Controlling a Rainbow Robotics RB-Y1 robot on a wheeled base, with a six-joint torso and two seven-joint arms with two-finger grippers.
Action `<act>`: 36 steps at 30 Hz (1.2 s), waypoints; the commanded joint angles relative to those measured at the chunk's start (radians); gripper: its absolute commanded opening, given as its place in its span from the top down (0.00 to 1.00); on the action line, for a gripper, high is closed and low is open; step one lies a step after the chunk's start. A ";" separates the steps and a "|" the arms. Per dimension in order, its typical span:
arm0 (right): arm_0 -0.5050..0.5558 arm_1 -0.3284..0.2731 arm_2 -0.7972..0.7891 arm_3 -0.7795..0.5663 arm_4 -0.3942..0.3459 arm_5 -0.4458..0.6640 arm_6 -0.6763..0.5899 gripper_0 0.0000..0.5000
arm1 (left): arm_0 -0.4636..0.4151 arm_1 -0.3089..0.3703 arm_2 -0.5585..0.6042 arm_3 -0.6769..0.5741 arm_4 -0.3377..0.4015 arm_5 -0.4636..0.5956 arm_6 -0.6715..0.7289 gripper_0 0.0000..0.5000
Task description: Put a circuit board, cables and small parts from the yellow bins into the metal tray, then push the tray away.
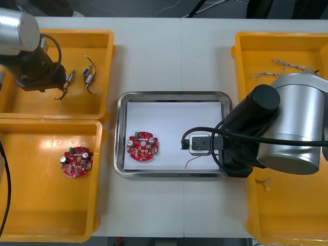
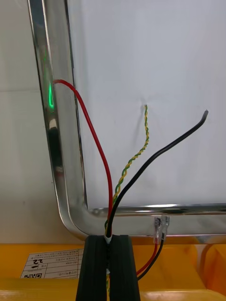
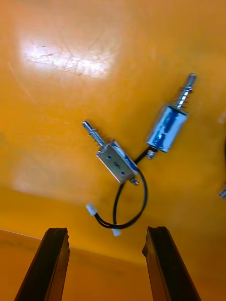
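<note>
At the near right corner of the metal tray (image 1: 171, 96), the right claw (image 2: 108, 237) pinches a bundle of cables (image 2: 111, 207). Its red strand (image 2: 94, 136) rests on the rim, so the claw should shift inward before releasing. The left claw (image 3: 107, 230), spread wide, hovers above small metal parts (image 3: 117, 162) in the far left yellow bin (image 1: 77, 32).

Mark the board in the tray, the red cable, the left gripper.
board (image 1: 143, 146): front view, centre of disc.
red cable (image 2: 92, 136): right wrist view, mid-length of wire.
left gripper (image 3: 107, 230): left wrist view, midway between open fingertips.
</note>
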 commanded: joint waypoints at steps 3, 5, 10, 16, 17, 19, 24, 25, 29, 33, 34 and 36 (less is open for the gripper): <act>-0.029 0.070 0.036 0.061 0.057 -0.018 0.032 1.00 | -0.045 0.000 0.103 0.053 -0.008 -0.046 0.048 0.05; -0.029 0.093 0.053 0.086 0.083 -0.029 0.035 1.00 | -0.045 0.000 0.114 0.085 -0.019 -0.078 0.048 0.05; -0.029 0.143 0.070 0.138 0.120 -0.029 0.044 1.00 | -0.049 0.002 0.117 0.098 -0.036 -0.098 0.111 0.06; -0.029 0.189 0.090 0.184 0.155 -0.029 0.055 1.00 | -0.065 0.002 0.111 0.098 -0.043 -0.098 0.243 0.05; -0.029 0.197 0.091 0.193 0.158 -0.029 0.057 1.00 | -0.066 0.002 0.111 0.098 -0.045 -0.098 0.271 0.05; -0.029 0.208 0.093 0.205 0.161 -0.029 0.060 1.00 | -0.068 0.000 0.108 0.098 -0.048 -0.100 0.315 0.05; -0.029 0.212 0.117 0.231 0.171 -0.064 0.072 1.00 | -0.069 0.002 0.076 0.098 -0.068 -0.129 0.430 0.06; -0.029 0.212 0.122 0.234 0.171 -0.069 0.072 1.00 | -0.069 0.000 0.073 0.098 -0.069 -0.133 0.441 0.05; -0.029 0.212 0.125 0.237 0.175 -0.073 0.075 1.00 | -0.071 -0.007 0.065 0.098 -0.069 -0.144 0.501 0.05; -0.026 0.208 0.128 0.247 0.177 -0.084 0.083 0.99 | -0.075 -0.018 0.043 0.098 -0.069 -0.175 0.564 0.06; -0.026 0.208 0.131 0.253 0.177 -0.092 0.086 0.98 | -0.075 -0.024 0.037 0.098 -0.069 -0.184 0.582 0.06; -0.026 0.208 0.134 0.256 0.178 -0.098 0.089 0.95 | -0.075 -0.032 0.036 0.099 -0.068 -0.198 0.604 0.06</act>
